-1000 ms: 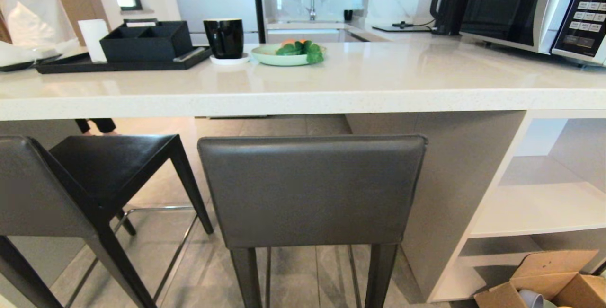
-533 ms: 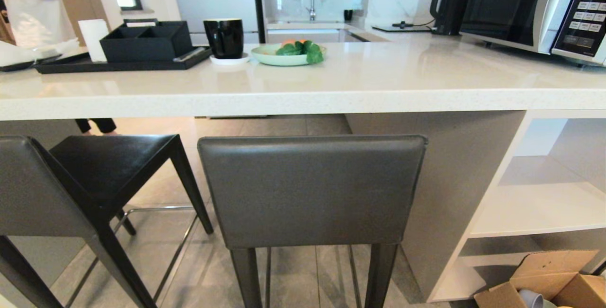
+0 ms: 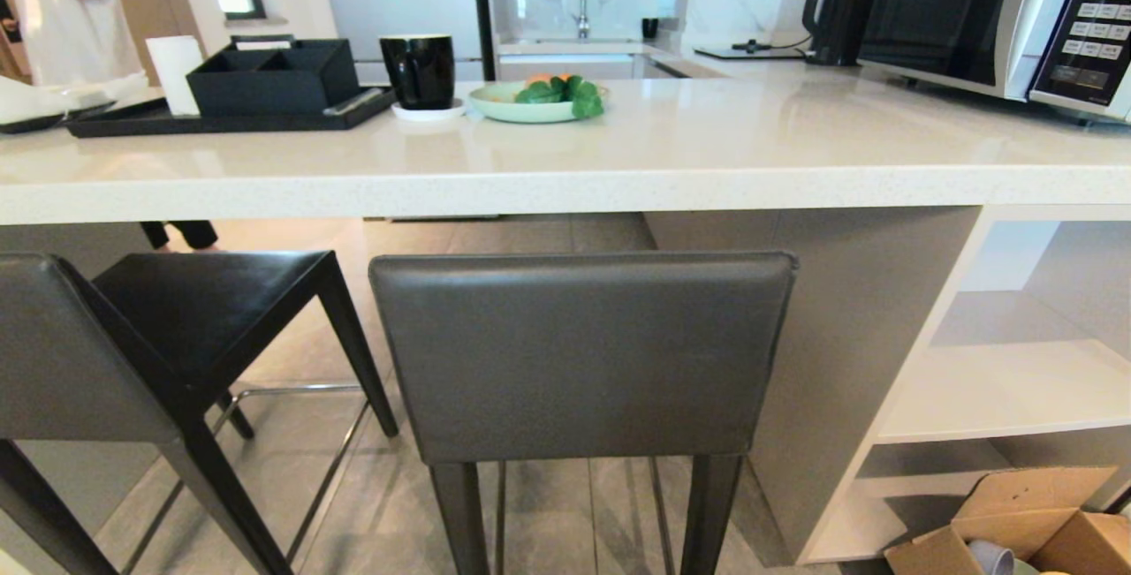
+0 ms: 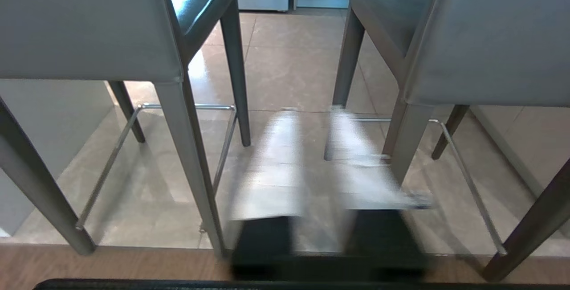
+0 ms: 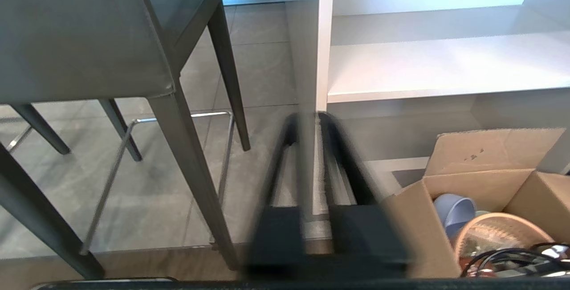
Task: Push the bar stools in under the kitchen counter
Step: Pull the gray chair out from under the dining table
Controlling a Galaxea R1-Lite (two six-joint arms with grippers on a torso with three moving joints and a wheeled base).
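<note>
Two dark grey bar stools stand in front of the white kitchen counter [image 3: 565, 177]. One stool [image 3: 583, 354] faces me squarely, its backrest below the counter's front edge. The other stool [image 3: 79, 354] stands to the left, turned at an angle. Neither arm shows in the head view. In the left wrist view my left gripper [image 4: 314, 112] hangs low between the two stools [image 4: 84, 22] [image 4: 490, 36], blurred, fingers apart and empty. In the right wrist view my right gripper [image 5: 307, 118] hangs between a stool [image 5: 80, 36] and the counter's grey side panel [image 5: 305, 58], blurred, with a narrow gap and nothing held.
On the counter are a black tray [image 3: 230, 111], a black mug [image 3: 418, 70], a green plate [image 3: 535, 102], a kettle [image 3: 839, 10] and a microwave [image 3: 998, 18]. White shelves [image 3: 998, 389] and an open cardboard box [image 3: 1025, 522] are at the right. A person [image 3: 62, 10] stands far left.
The person behind the counter at the far left has shifted a little. Stools and counter have not moved.
</note>
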